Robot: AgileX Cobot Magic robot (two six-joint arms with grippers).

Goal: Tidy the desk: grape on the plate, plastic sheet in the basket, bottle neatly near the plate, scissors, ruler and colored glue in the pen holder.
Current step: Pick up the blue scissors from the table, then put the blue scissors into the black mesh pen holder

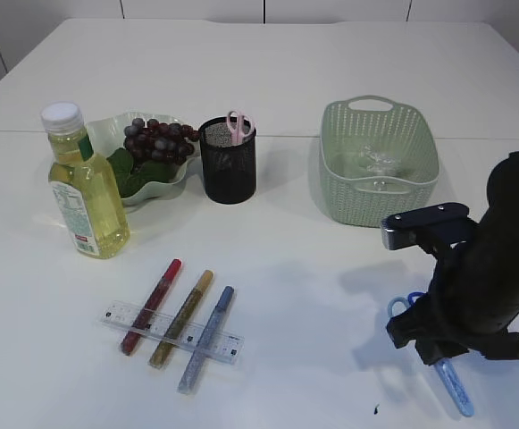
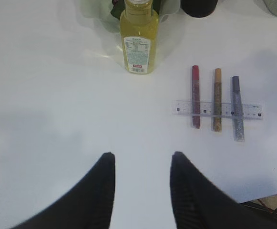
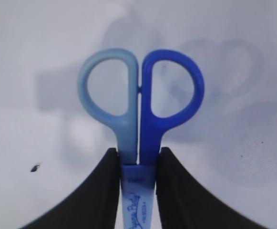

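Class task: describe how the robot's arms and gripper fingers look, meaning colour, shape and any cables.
Right arm: bulky matte black housing with a grey-edged block on top; a black cable loops beside it. Left gripper and right gripper: black fingers, broad at the base, curving to narrow tips.

The bottle (image 1: 84,183) stands left of the plate (image 1: 165,183), the pen holder (image 1: 228,161) right of it, the basket (image 1: 378,161) farther right — three glue sticks (image 1: 186,319) lie across the ruler (image 1: 171,332) in front.

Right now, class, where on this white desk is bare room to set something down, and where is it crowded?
Free: the wide strip behind the green woven basket and black mesh pen holder, and the front left corner beside the yellow-liquid bottle. Crowded: three glitter glue tubes across the clear ruler; the right gripper holding blue scissors.
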